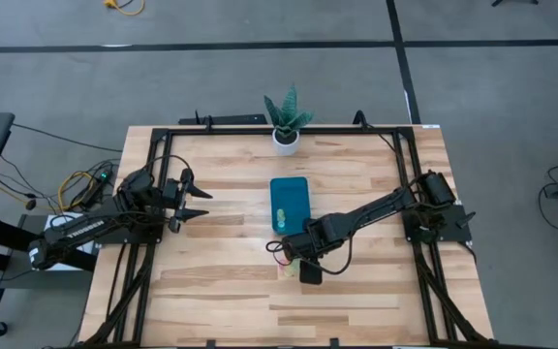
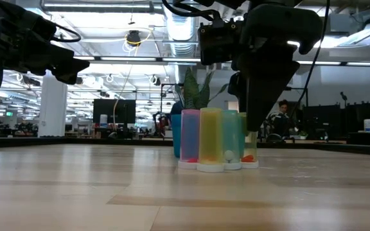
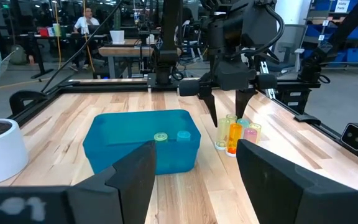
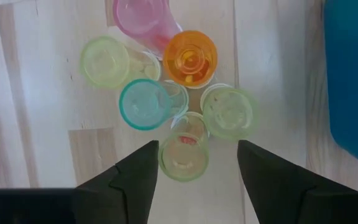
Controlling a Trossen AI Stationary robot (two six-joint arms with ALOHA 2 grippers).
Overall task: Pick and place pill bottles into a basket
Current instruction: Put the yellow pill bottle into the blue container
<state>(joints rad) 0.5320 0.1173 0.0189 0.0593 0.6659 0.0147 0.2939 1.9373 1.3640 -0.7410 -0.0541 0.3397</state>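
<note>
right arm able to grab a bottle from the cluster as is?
Probably yes. The right pincer hangs open straight above the bottles, nothing between. They stand packed tight, though, so its fingers may nudge neighbours going down.

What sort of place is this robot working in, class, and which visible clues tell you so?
Probably an open-plan robotics lab or workshop. Exposed ceiling lights and ducts hang over rows of workbenches, a person sits at one, and the wooden table has a black frame.

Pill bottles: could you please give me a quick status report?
Right gripper open above the pill bottles. Left gripper open, waiting aside. Two bottles in basket. Nothing in the way.
</note>
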